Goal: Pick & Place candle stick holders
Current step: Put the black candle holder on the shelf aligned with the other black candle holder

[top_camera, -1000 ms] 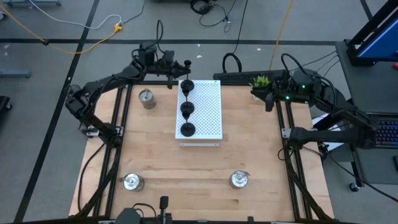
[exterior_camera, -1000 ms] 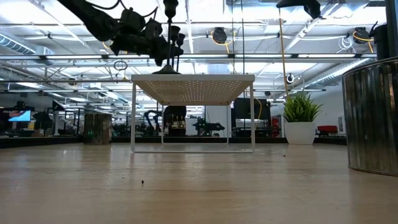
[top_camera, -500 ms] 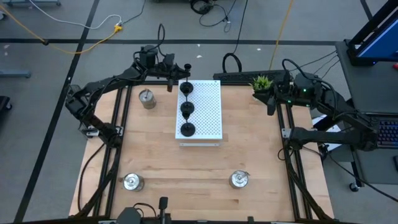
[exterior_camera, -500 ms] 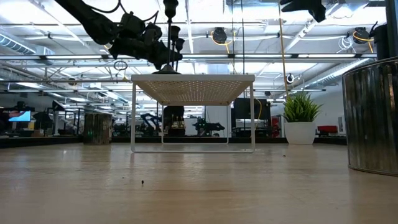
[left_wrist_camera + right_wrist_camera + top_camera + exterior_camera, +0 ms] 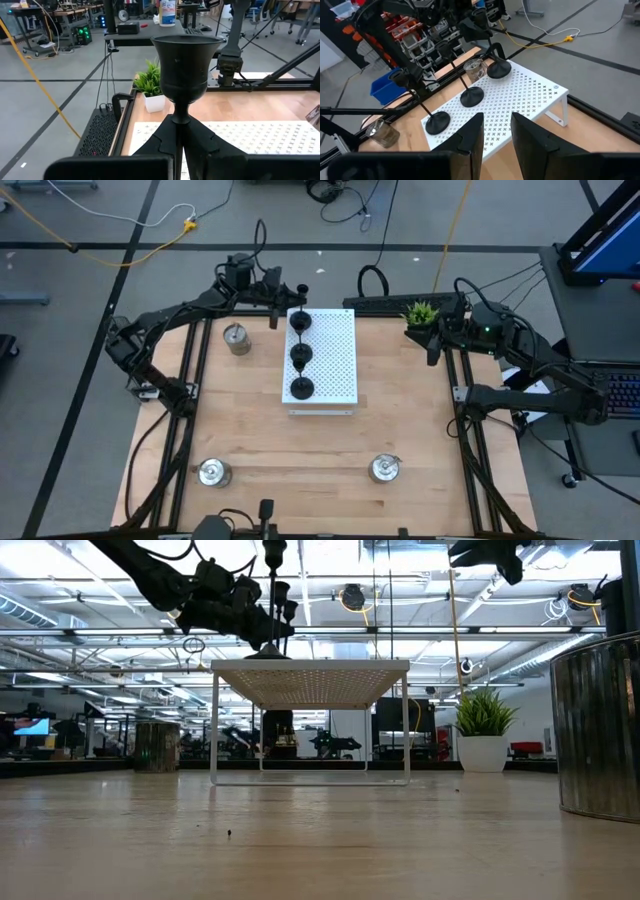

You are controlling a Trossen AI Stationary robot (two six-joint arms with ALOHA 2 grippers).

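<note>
Three black candle stick holders stand in a row on the white perforated board (image 5: 335, 360): the near one (image 5: 300, 388), the middle one (image 5: 300, 355) and the far one (image 5: 300, 320). My left gripper (image 5: 181, 125) is at the board's far left corner, shut on the far holder. Three silver holders rest on the table: far left (image 5: 236, 338), near left (image 5: 212, 472) and near right (image 5: 384, 469). My right gripper (image 5: 497, 125) hangs open and empty, high at the far right by the plant. My left gripper pinches the far black holder's thin stem (image 5: 180, 119) between its two fingers, just under the cup (image 5: 187, 60). The fingers lie about level and reach in from the table's far left. The holder stands upright, with its round base (image 5: 498, 69) on the board or just above it.
A small green potted plant (image 5: 420, 311) stands at the table's far right corner, close to my right gripper. Bare wood lies between the board and the two near silver holders. Black frame rails run along the table's left and right sides.
My right gripper has sunk a little at the far right, still open. The black holders and the board stand as before.
</note>
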